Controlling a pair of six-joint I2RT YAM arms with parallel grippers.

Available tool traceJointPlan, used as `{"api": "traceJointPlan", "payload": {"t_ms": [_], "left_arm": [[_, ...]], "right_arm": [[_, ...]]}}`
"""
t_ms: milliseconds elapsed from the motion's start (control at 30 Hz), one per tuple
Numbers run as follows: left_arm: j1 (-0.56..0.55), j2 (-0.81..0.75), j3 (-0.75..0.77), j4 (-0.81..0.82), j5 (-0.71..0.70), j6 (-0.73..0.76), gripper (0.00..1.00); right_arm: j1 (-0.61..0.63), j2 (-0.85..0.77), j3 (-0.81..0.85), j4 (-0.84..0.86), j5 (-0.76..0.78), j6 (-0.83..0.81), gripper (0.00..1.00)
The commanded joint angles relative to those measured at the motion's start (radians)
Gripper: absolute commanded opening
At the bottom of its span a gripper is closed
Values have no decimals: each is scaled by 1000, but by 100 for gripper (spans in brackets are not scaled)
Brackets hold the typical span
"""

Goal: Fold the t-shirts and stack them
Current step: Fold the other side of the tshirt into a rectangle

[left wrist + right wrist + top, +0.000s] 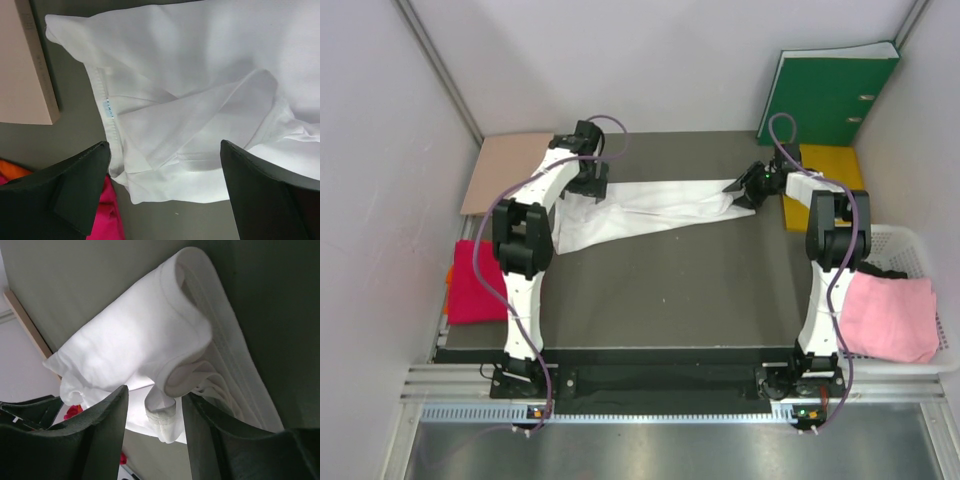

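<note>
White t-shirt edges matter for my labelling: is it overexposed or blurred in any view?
Top external: white t-shirt bright, folds faint. Left wrist: sharp, hem stitching and blue label clear. Right wrist: cloth washed out mid-frame, right fingers blurred.

Three t-shirts [650, 212] [472, 285] [892, 315], one green binder [825, 95], one cardboard sheet [505, 172], one basket [915, 250], two arms [525, 240] [835, 235]

Pale lilac-white walls [650, 60] closing in on three sides, metal corner struts [445, 75] running diagonally, dark grey table top [670, 290], green binder [825, 95] leaning on the back wall (upright, far right corner), tan cardboard sheet [505, 170] far left, brushed metal panel [660, 450] in front, soft even light.
</note>
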Motion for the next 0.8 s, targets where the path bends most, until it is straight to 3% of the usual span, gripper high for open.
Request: {"api": "traceJointPlan", "payload": {"t_ms": [0,67,200,300,333,467,767], "left_arm": [[0,-22,0,54,73,-14,93],[0,-22,-11,72,88,-12,90],[0,21,-9,72,104,-18,68],[0,68,6,51,102,-30,42],[0,77,11,45,92,-37,27],[0,136,40,8,30,-50,0],[5,75,78,70,-56,-61,0]], "right_arm": [[-26,-50,-13,-9,-17,-23,47],[-29,-50,-15,-7,-17,-23,47],[-32,-40,-6,-9,-22,-16,47],[-34,-29,9,-9,-26,-12,47],[-32,-24,14,-12,-29,-10,47],[-34,-17,28,-15,-31,-7,47],[-34,-18,23,-16,-31,-7,47]]}}
